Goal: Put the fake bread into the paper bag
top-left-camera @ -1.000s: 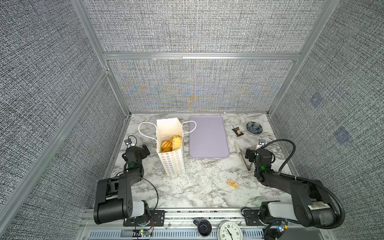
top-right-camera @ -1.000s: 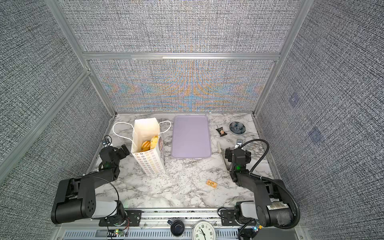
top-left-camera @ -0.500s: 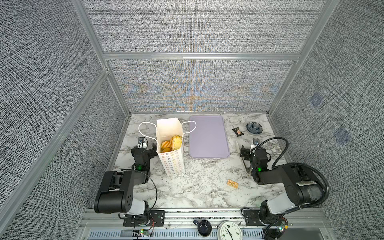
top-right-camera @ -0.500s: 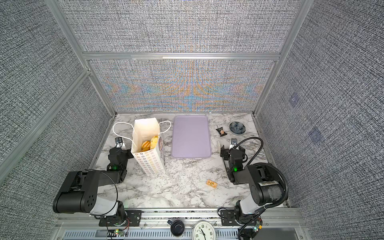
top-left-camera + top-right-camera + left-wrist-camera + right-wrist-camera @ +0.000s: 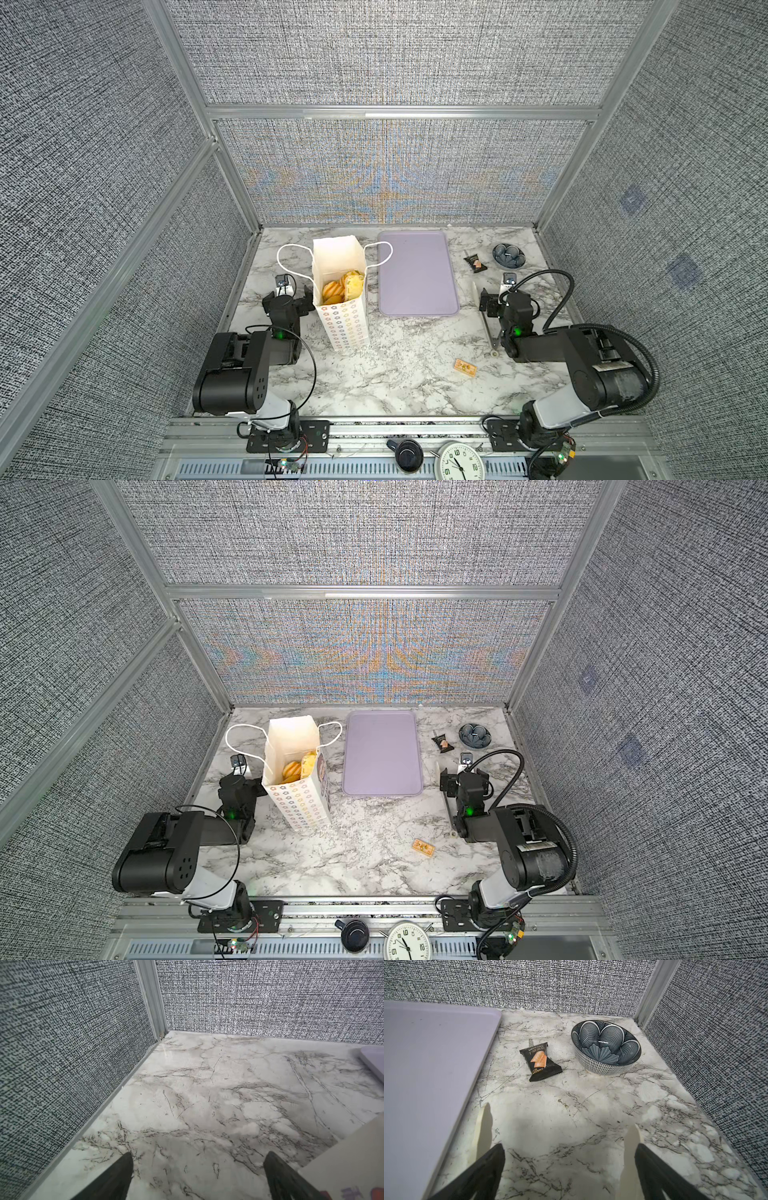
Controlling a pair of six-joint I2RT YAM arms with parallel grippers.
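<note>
Enclosure: grey woven panels in aluminium framing wall in a marble-patterned counter [image 5: 415,374].
Paper bag, both top views: the paper bag [image 5: 345,324] stands upright near the counter's left edge, mouth open, one cord handle [image 5: 286,259] flopped toward that edge.
Fake bread, both top views: the fake bread [image 5: 343,286] lies inside the bag, golden pieces stacked below the rim. None shows on the counter or on the lavender tray [image 5: 417,274].
Left hand: the left hand [image 5: 288,296] is released, holding nothing, just beside the bag's left wall.
Right hand: the right hand [image 5: 507,301] is released, holding nothing, between the tray and the right edge.
Others: a dark snack wrapper [image 5: 474,262] and a patterned bowl [image 5: 509,254] sit near the far right corner, and a tan packet [image 5: 465,367] lies toward the front edge.
Left wrist view: fingers spread over bare marble, the bag's wall [image 5: 353,1163] close by one finger.
Right wrist view: fingers spread over open pale tongs on the marble, with the wrapper [image 5: 540,1061] and bowl [image 5: 606,1051] ahead.
Step in hand: loading looks done, so parking the arms is probably what remains.
Doing it well: draw the left hand away from the bag wall and clear of the cord loop, because a tall, narrow bag may tip from a light nudge.
</note>
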